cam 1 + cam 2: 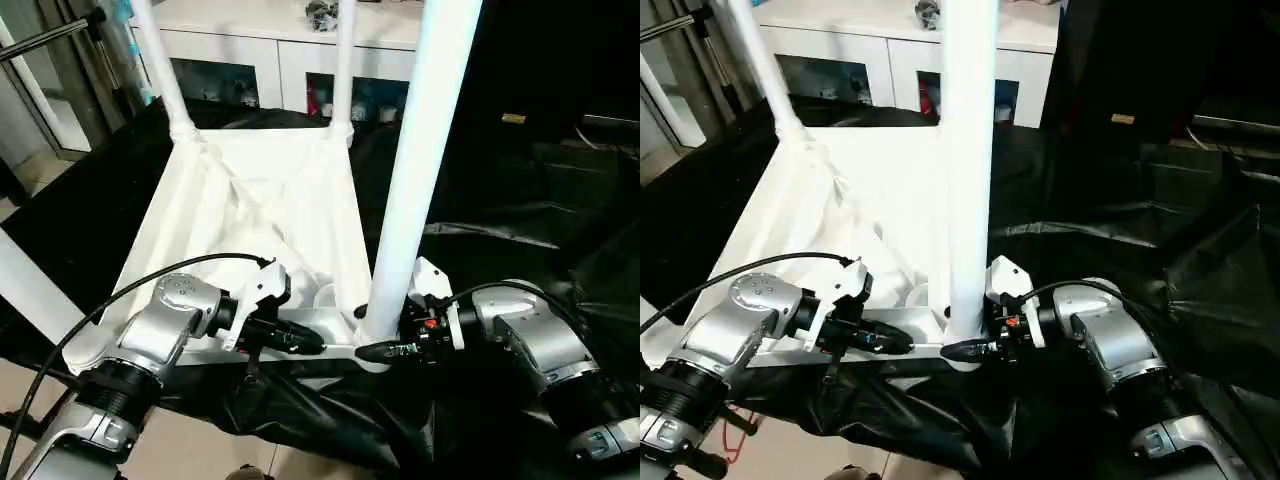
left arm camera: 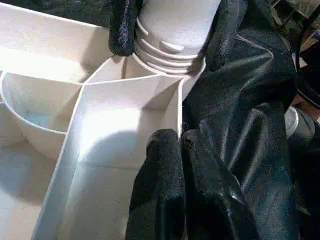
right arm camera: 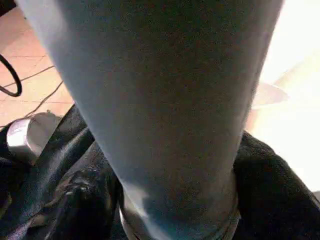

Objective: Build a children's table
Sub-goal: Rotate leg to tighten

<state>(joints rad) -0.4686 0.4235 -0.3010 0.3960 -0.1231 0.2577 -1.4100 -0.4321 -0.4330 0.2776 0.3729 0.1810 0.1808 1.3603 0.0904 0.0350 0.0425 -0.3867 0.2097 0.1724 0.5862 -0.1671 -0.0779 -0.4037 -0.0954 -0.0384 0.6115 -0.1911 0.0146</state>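
The tabletop lies upside down on a black sheet, ribbed underside up, and legs stand up from its corners: two at the far side, the far-left leg and the far-right leg, one leaning out at the near left, and the near-right leg, thick and tall right in front of the head camera. That near-right leg sits in its round corner socket, and the left wrist view catches the threads at its foot just above the socket's rim. The left gripper lies low along the near edge of the tabletop, its fingers closed on its thin edge wall close to that corner. The right gripper comes in from the other side at the foot of the same leg, its black fingers to either side of the threaded base, one on each flank. Whether they actually bear on the leg cannot be told. In the right wrist view the leg towers straight up between the gripper's own fingers. Behind the table stands a white cabinet with glass doors.
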